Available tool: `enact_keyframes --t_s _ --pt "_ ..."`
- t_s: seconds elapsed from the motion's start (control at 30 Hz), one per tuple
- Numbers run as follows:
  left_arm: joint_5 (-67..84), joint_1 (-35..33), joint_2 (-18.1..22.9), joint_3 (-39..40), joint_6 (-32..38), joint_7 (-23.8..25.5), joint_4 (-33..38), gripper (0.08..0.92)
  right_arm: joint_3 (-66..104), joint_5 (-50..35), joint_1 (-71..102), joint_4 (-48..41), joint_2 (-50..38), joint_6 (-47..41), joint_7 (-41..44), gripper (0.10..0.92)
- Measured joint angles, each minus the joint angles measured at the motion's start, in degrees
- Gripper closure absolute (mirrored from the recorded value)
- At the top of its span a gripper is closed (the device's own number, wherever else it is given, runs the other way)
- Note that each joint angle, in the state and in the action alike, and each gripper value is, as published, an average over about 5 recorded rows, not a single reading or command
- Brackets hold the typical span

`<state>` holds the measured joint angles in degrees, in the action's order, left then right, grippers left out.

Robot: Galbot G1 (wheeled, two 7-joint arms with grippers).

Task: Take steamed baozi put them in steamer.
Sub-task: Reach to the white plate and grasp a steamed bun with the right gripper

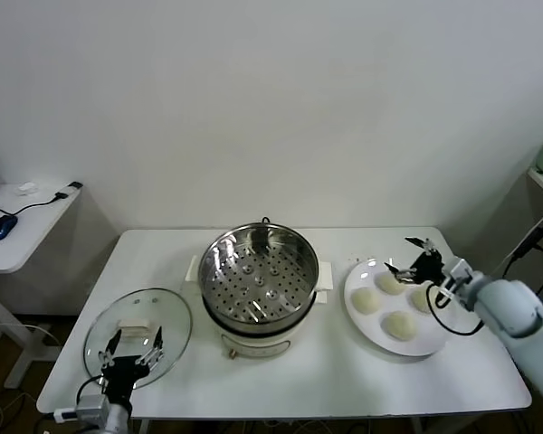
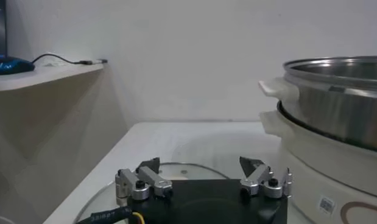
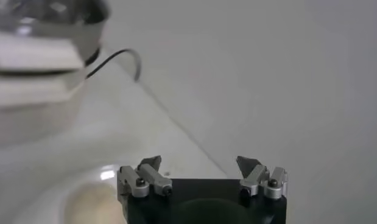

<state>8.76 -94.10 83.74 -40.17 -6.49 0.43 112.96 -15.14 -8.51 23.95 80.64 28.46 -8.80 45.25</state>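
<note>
From the head camera, you see the round shiny stainless-steel steamer (image 1: pixel 259 282) with its perforated tray standing uncovered at mid-table, ready to receive. Its round glass lid (image 1: pixel 138 333) lies flat toward the robot's left, set aside so the opening stays free. The four small cream-white steamed baozi (image 1: pixel 366 301) sit on the flat white plate (image 1: pixel 394 345) to the right, none in the pot yet. Your right gripper (image 1: pixel 405 256) hangs just over the plate's far side, jaws apart and empty, likely lining up a first pick. In the left wrist view, the left gripper (image 2: pixel 201 163) idles over the lid, jaws wide, holding nothing. In the right wrist view, one pale bun shows below the spread right fingers (image 3: pixel 150 164).
</note>
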Motion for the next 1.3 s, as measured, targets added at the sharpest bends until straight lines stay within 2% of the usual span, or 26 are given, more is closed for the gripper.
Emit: enact_keyframes --t_s 0.23,0.5,0.93,1.3 --pt "0.0 0.0 0.2 0.3 0.0 0.0 -0.3 0.177 -23.1 1.5 -21.3 -9.5 2.0 2.4 11.3 0.203" --pt "-0.2 0.1 0.4 0.0 -0.1 0.1 -1.1 0.177 -39.4 1.8 -34.4 -22.0 10.4 3.4 17.0 0.203" --pt "-0.3 -0.3 0.9 -1.1 0.0 0.2 -2.0 0.177 -43.6 3.9 -35.7 -38.1 22.6 4.6 20.2 0.203" --pt "-0.5 0.0 1.6 -0.6 0.0 0.4 -2.6 0.177 -40.4 7.6 -32.1 -46.7 29.0 5.5 20.4 0.203"
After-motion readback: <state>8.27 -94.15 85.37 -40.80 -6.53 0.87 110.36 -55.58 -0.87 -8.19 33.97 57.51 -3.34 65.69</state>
